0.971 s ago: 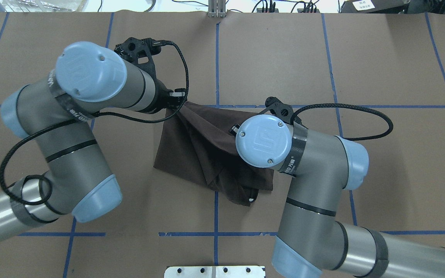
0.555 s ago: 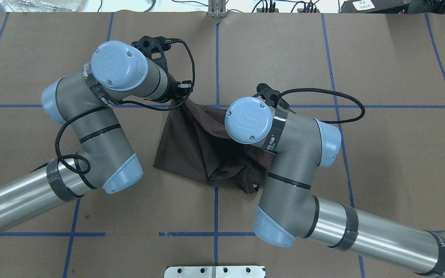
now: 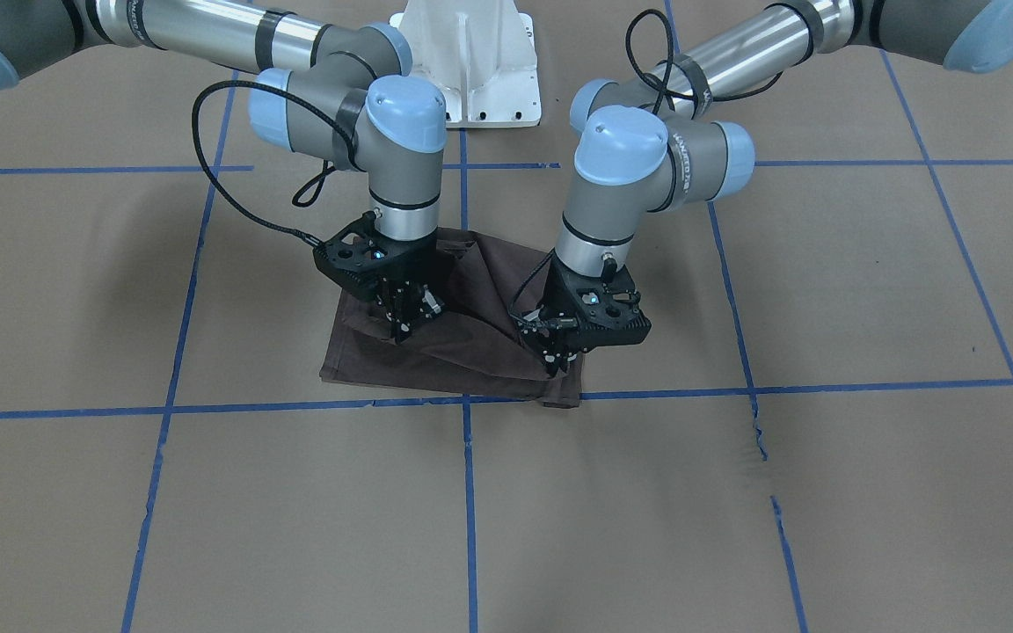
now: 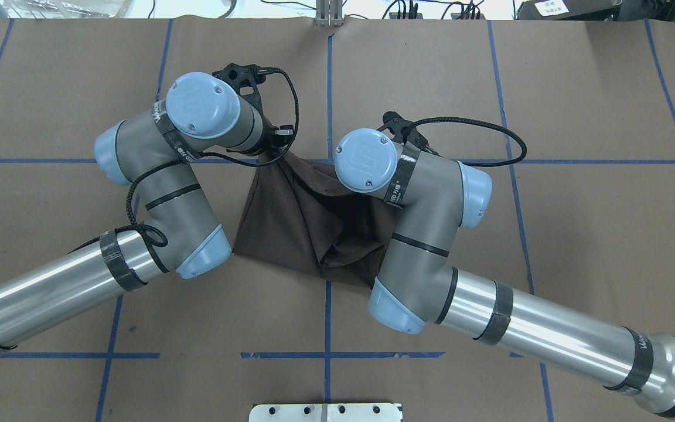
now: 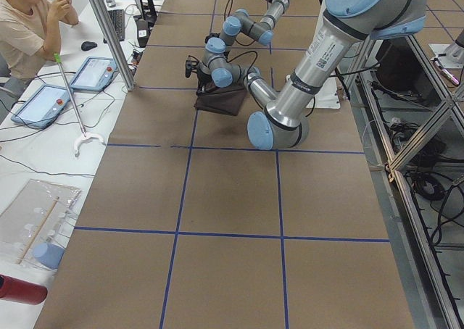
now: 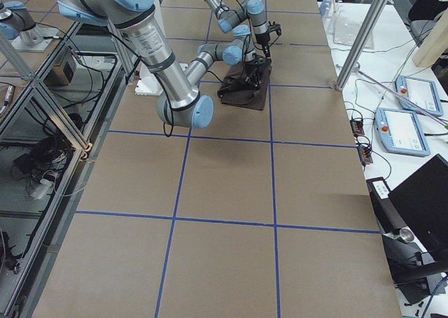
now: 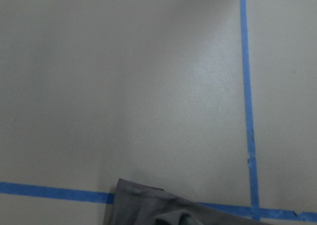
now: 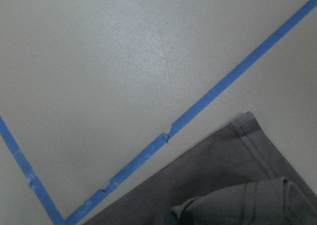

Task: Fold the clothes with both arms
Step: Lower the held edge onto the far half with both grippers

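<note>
1. T-shirt [image 3: 458, 360]: thin dark brown cloth, lying in a rough folded rectangle near the middle of the paper-covered table [image 3: 735, 492]. In the front-facing view its nearest edge runs just along a blue tape line [image 3: 207, 410], and one corner reaches that line.
2. The right wrist view shows a hemmed corner [image 8: 247, 123] with two rows of stitching, flat on the paper beside the tape.
3. The left gripper [image 3: 554, 362] points down over that near corner. Its fingers are pinched together on a peak of cloth, which rises from the table to meet them.
4. A raised diagonal crease [image 3: 489, 290] runs from the left gripper back across the shirt.
5. The right gripper [image 3: 402, 330] stands a little farther back on the shirt's other side. Its fingers are pressed close on a fold of the fabric.
6. The shirt lies beneath and between both grippers, which are near each other.
7. Toward the white pedestal [image 3: 471, 61], the overhead view shows crumpled folds [image 4: 343, 258] bunched beside the right arm [image 4: 425, 228], which hides that edge.
</note>
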Tool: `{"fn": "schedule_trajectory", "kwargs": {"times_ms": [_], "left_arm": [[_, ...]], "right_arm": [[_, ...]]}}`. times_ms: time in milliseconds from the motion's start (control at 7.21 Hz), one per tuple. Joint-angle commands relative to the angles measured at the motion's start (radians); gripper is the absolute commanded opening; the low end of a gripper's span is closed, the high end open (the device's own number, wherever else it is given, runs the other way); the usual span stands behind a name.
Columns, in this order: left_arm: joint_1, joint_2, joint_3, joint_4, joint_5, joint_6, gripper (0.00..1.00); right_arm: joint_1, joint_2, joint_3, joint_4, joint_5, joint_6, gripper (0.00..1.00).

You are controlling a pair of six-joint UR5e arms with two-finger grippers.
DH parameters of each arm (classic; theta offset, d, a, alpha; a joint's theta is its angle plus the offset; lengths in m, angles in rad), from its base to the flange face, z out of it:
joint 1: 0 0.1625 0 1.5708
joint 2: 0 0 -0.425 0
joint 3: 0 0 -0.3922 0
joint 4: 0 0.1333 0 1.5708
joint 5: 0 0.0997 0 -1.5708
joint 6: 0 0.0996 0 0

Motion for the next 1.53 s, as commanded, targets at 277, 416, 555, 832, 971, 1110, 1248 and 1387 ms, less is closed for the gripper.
{"fn": "schedule_trajectory", "kwargs": {"times_ms": [277, 416, 555, 832, 971, 1110, 1248, 1387], "left_arm": [[-0.042, 0.064, -0.069, -0.029, -0.011, 0.235, 1.0], [-0.045, 0.084, -0.085, -0.03, -0.011, 0.245, 1.0], [-0.044, 0.086, -0.085, -0.032, -0.011, 0.243, 1.0], [-0.045, 0.087, -0.087, -0.033, -0.011, 0.239, 1.0], [-0.045, 0.09, -0.091, -0.041, -0.011, 0.237, 1.0], [-0.045, 0.092, -0.093, -0.041, -0.011, 0.236, 1.0], [-0.045, 0.092, -0.094, -0.041, -0.009, 0.234, 1.0], [-0.045, 0.093, -0.097, -0.041, -0.009, 0.228, 1.0]], "right_arm": [[0.076, 0.009, 0.033, -0.001, 0.16, -0.34, 1.0], [0.075, 0.0, 0.079, -0.004, 0.167, -0.344, 1.0], [0.025, -0.056, 0.186, -0.003, 0.166, -0.359, 1.0], [-0.105, -0.179, 0.333, 0.0, 0.132, -0.391, 1.0], [-0.135, -0.199, 0.33, 0.006, 0.109, -0.458, 1.0], [-0.135, -0.222, 0.338, 0.012, 0.112, -0.568, 1.0], [-0.125, -0.224, 0.336, 0.012, 0.109, -0.641, 1.0], [-0.117, -0.226, 0.335, 0.012, 0.107, -0.681, 1.0]]}}
